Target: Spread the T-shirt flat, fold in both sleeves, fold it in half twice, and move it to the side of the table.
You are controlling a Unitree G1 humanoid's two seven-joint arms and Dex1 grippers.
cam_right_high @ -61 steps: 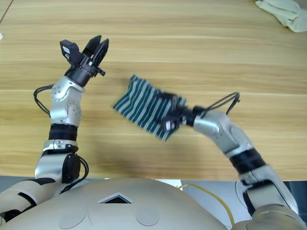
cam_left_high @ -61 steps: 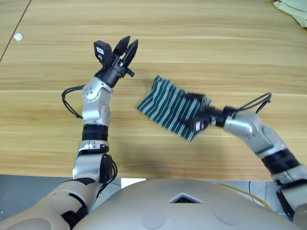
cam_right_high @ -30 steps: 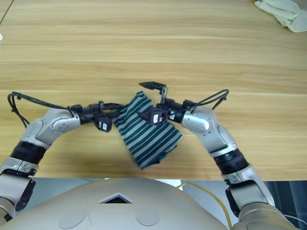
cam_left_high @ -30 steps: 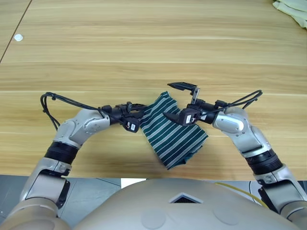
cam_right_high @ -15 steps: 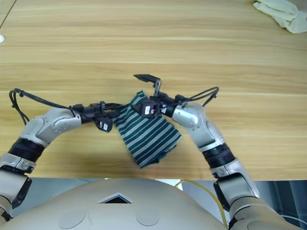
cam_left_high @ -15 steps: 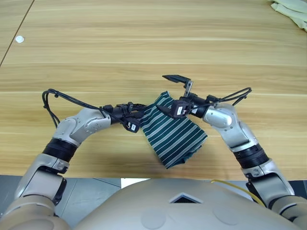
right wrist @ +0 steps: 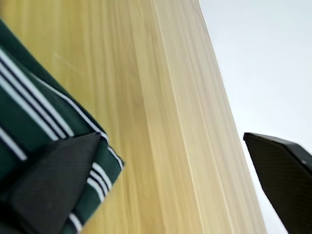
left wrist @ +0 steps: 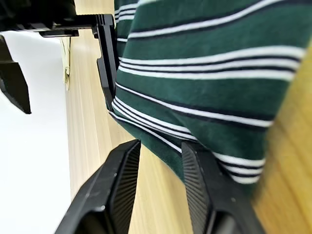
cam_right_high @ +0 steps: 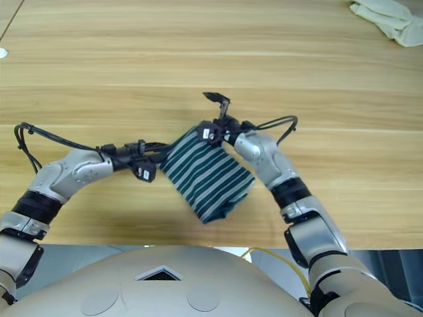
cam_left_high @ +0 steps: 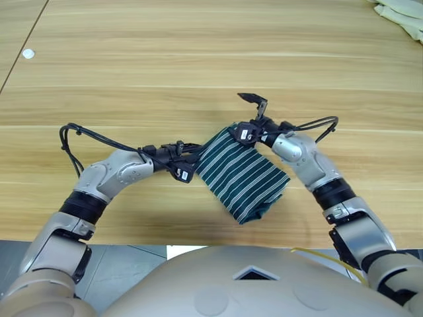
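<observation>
The folded green-and-white striped T-shirt [cam_left_high: 242,175] lies as a small packet near the front edge of the wooden table [cam_left_high: 198,53]. My left gripper [cam_left_high: 190,165] is at the packet's left corner, part open at the cloth's edge; the left wrist view shows the T-shirt [left wrist: 195,87] against the right finger only, the fingertips [left wrist: 127,161] apart. At the packet's far corner my right gripper [cam_left_high: 242,114] is open wide. One finger rests on the cloth, the other sticks up above the table. The right wrist view has the T-shirt [right wrist: 24,126] under the lower finger [right wrist: 53,180].
A crumpled cream cloth [cam_left_high: 400,13] lies at the table's far right corner. A small white disc [cam_left_high: 27,54] sits far left. Bare wood stretches beyond the shirt, and the table's front edge runs close in front of it.
The shirt packet has swung right about its left corner. My right gripper moved left and farther out to its far corner, still open. The left gripper came down to the left corner.
</observation>
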